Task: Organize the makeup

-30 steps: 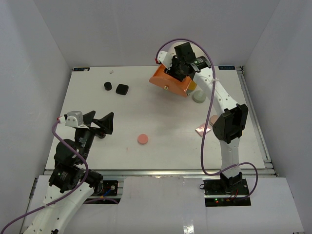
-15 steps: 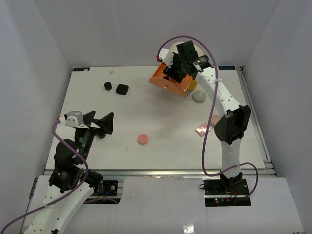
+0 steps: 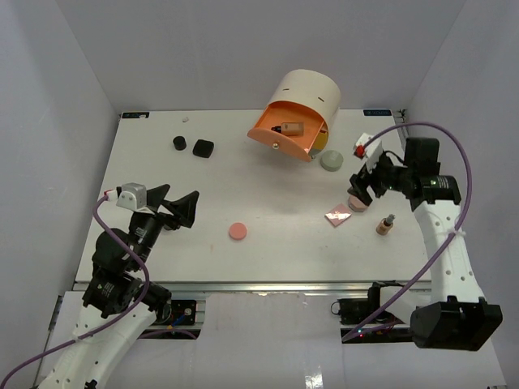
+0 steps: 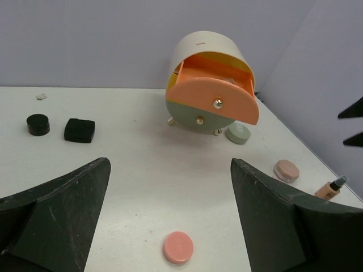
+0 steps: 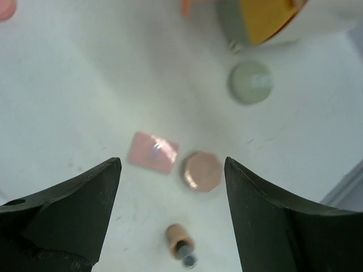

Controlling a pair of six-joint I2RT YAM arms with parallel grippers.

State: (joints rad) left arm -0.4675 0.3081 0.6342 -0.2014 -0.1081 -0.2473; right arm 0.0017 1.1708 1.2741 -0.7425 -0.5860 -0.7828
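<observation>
The makeup is spread over the white table. A pink round compact (image 3: 238, 232) lies near the middle front, straight ahead of my open, empty left gripper (image 3: 174, 207), and shows in the left wrist view (image 4: 178, 247). My right gripper (image 3: 362, 188) is open and empty, hovering over the tan compact (image 5: 202, 170), with the pink square palette (image 5: 153, 152) beside it and a brown bottle (image 5: 181, 241) standing nearer. A grey-green compact (image 3: 331, 160) lies by the box. Another brown bottle (image 3: 290, 128) lies in the open orange drawer (image 3: 284, 139). Two black jars (image 3: 179, 143) (image 3: 203, 148) sit at the back left.
The big cream cylindrical box (image 3: 306, 93) stands at the back centre, its orange drawer pulled out toward the front left. White walls enclose the table on three sides. The table's right edge (image 3: 427, 211) runs close behind my right arm.
My right arm has drawn back from the orange drawer to the right front, over the tan compact. A brown bottle now shows in the drawer. The left gripper has shifted slightly.
</observation>
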